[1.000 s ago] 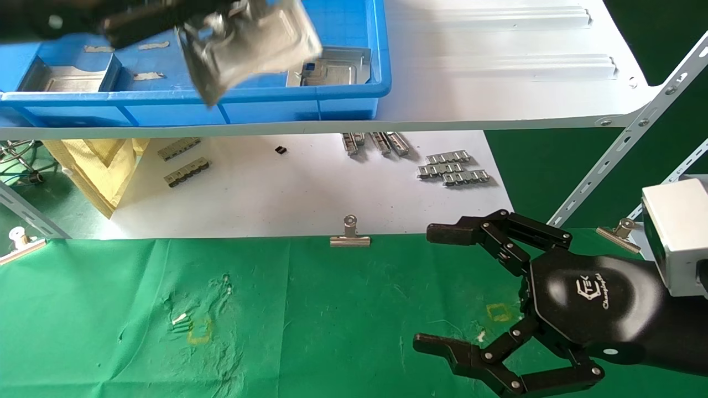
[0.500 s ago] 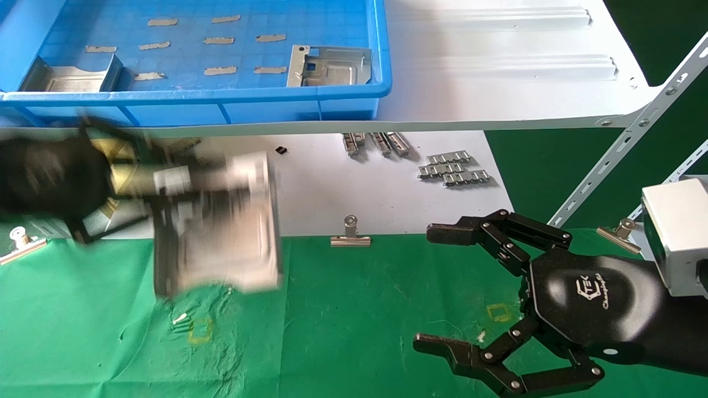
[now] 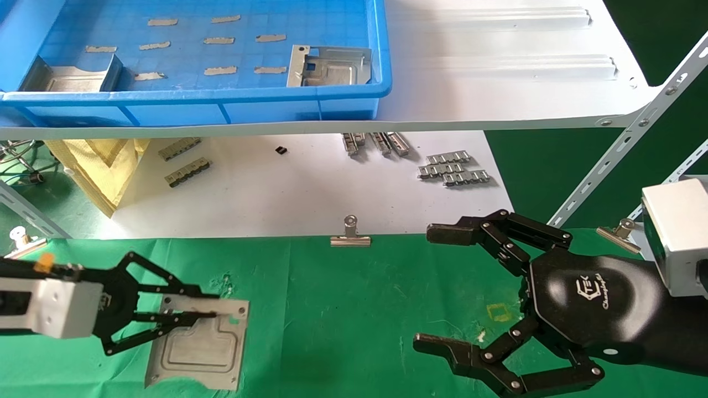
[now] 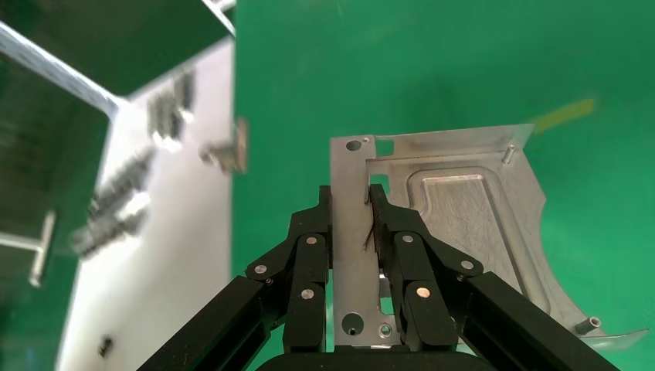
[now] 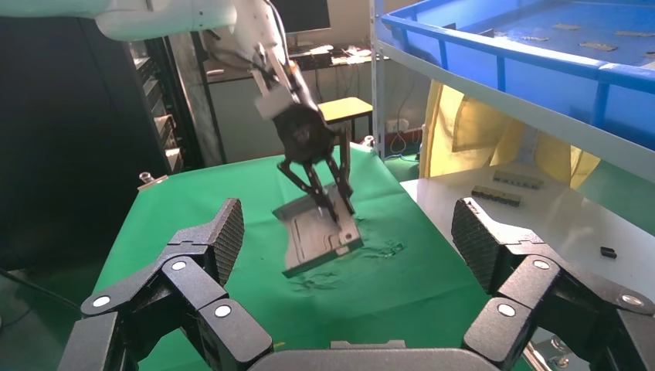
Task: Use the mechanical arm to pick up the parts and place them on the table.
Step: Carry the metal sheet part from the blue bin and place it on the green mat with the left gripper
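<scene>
My left gripper [image 3: 221,310] is at the near left of the green table [image 3: 343,309], shut on the edge flange of a silvery part [image 3: 199,345]. In the left wrist view its fingers [image 4: 386,224] pinch the part [image 4: 463,209] by that raised flange. Seen from the right wrist, the part [image 5: 309,236] hangs tilted just over the cloth, with its shadow below it. Two more parts lie in the blue bin [image 3: 354,94], one at its right [image 3: 329,66] and one at its left [image 3: 69,77]. The right gripper [image 3: 431,287] hovers open over the table's right side, holding nothing.
The blue bin stands on a white shelf [image 3: 498,66]. Below it, a white surface carries small grey ridged strips [image 3: 453,166] and a yellow bag [image 3: 105,160]. Binder clips [image 3: 349,235] line the table's far edge. Slanted shelf struts [image 3: 625,138] rise at the right.
The left gripper carried the part from above the blue bin down and towards me, to just over the near left of the green table. The right arm has not moved.
</scene>
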`<state>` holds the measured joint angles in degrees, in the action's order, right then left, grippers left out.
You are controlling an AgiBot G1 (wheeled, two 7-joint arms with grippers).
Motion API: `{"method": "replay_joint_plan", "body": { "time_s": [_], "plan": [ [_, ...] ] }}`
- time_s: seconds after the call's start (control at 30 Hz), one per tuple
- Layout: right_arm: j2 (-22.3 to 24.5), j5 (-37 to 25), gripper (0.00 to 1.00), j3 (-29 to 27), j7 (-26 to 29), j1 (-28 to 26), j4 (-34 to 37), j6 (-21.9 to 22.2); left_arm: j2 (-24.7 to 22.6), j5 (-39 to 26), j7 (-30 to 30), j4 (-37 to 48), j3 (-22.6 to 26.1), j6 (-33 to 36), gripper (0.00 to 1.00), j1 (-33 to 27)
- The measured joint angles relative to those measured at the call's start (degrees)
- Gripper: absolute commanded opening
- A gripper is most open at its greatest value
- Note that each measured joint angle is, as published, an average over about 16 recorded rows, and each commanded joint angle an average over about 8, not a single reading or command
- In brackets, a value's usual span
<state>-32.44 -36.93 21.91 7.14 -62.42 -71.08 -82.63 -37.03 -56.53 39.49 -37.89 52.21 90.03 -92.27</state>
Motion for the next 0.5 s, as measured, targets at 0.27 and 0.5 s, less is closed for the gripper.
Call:
{"method": "replay_joint_plan", "body": {
  "time_s": [0.27, 0.5],
  "plan": [
    [0.00, 0.00, 1.00, 0.00, 0.00, 0.00, 0.00, 0.00, -2.41, -1.38, 6.36, 8.52, 1.72, -0.96, 0.18, 0.50],
    [0.00, 0.00, 1.00, 0.00, 0.00, 0.00, 0.00, 0.00, -4.28, -2.24, 9.04, 14.22, 2.39, -1.43, 0.95, 0.18]
  ]
}}
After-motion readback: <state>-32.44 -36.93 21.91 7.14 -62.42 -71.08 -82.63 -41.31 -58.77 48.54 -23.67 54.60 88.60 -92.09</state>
